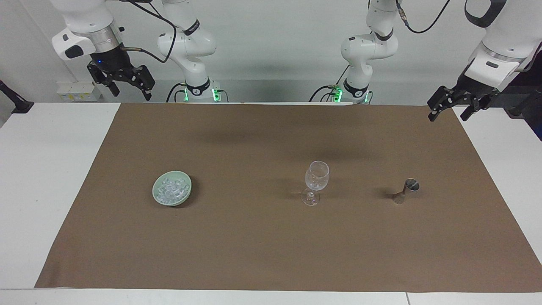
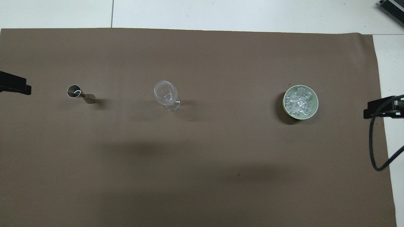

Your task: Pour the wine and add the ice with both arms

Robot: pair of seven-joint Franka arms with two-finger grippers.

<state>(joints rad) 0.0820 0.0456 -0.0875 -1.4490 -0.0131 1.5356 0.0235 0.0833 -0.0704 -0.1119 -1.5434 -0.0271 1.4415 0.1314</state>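
Observation:
The ice [image 1: 171,190] is a heap of small clear cubes in a pale green bowl [image 1: 185,195] on the brown mat, toward the right arm's end; the ice [image 2: 298,102] also shows in the overhead view. A clear stemmed glass [image 1: 316,180] stands upright mid-mat, also in the overhead view [image 2: 165,94]. A small metal jigger [image 1: 405,190] stands toward the left arm's end, also in the overhead view [image 2: 79,93]. My right gripper [image 1: 130,91] hangs open and empty, high over the mat's right end. My left gripper [image 1: 448,115] hangs open and empty over the mat's left end.
The brown mat [image 1: 254,245] covers most of the white table [image 1: 38,169]. A black cable [image 2: 377,148] loops beside the right gripper's tip [image 2: 378,108] at the overhead view's edge. The left gripper's tip [image 2: 14,85] shows at the other edge.

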